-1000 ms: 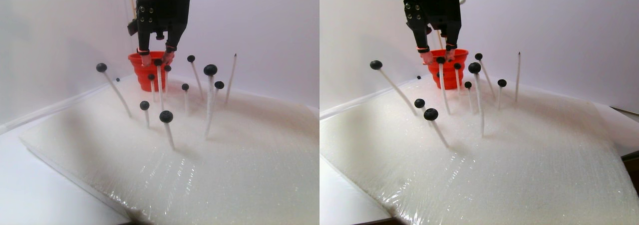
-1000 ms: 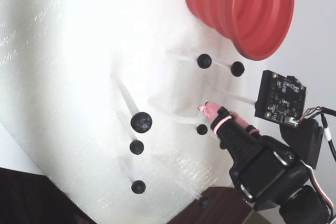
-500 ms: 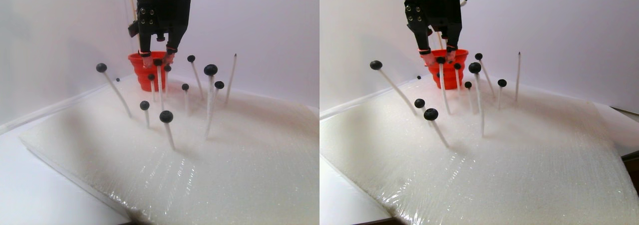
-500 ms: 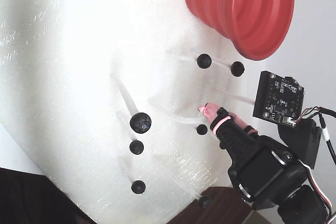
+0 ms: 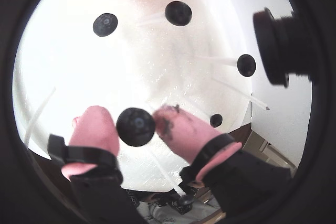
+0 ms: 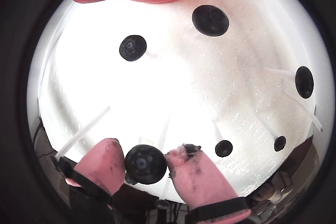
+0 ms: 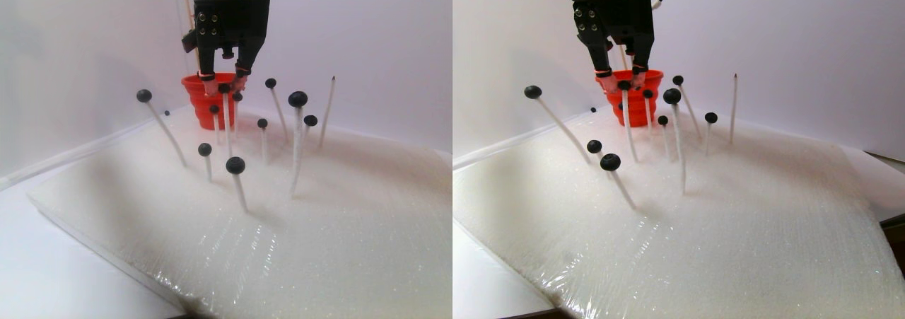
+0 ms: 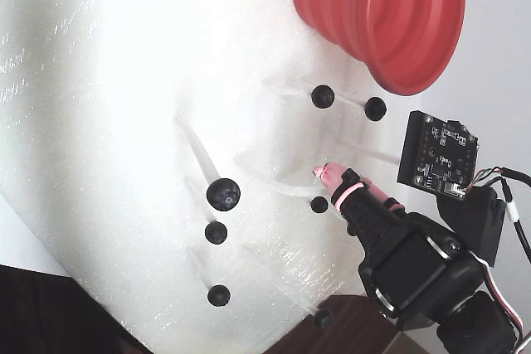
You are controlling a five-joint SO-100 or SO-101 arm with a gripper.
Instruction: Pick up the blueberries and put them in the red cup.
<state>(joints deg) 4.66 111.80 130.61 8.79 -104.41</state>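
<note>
Claw (image 5: 144,124) part open w/ pink tips either side of one berry (image 5: 135,126) on its stick (image 7: 225,114) just in front of the red cup (image 7: 205,100), not clamped yet; berry looks light, soft, squashable, so pinch gently across its middle.

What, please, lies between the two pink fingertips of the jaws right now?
In both wrist views a blueberry on its white stick sits between the pink fingertips; firm contact is unclear.
</note>
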